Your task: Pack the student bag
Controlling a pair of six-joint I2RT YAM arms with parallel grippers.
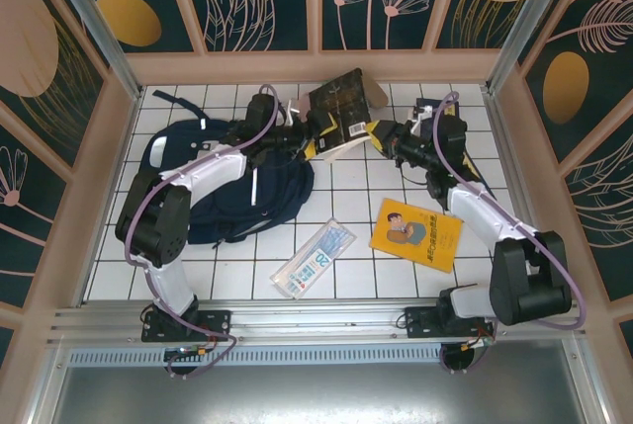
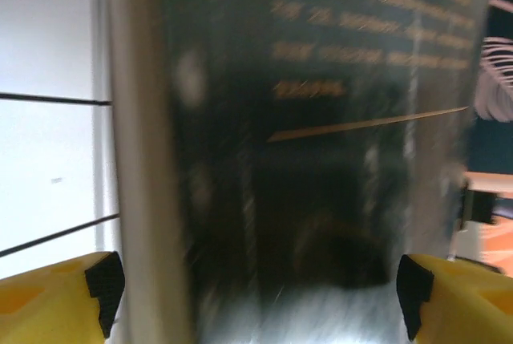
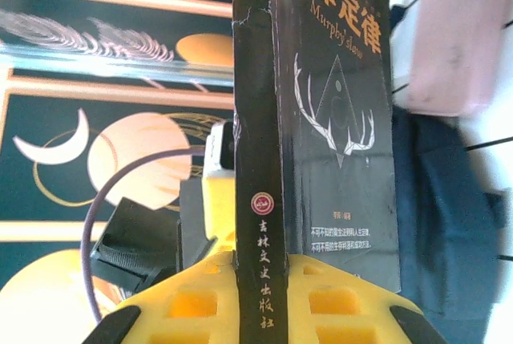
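Note:
The student bag point(image 1: 213, 182), a dark navy backpack with a white stripe, lies on the tiled table at the left; its fabric also shows in the right wrist view point(image 3: 449, 216). A black book point(image 1: 341, 113) is held up off the table between the two arms, to the right of the bag. My right gripper point(image 1: 382, 134) is shut on the book's spine point(image 3: 258, 200), with its yellow fingers point(image 3: 337, 304) on either side. My left gripper point(image 1: 313, 141) stands open, its jaws wide apart, with the book's blurred dark cover point(image 2: 321, 119) between the black pads point(image 2: 104, 284).
A yellow book point(image 1: 415, 234) lies flat at the right front. A clear blue-and-white pouch point(image 1: 315, 259) lies in the middle front. A dark flat item point(image 1: 429, 108) sits at the back right, under the right arm. Patterned walls enclose the table.

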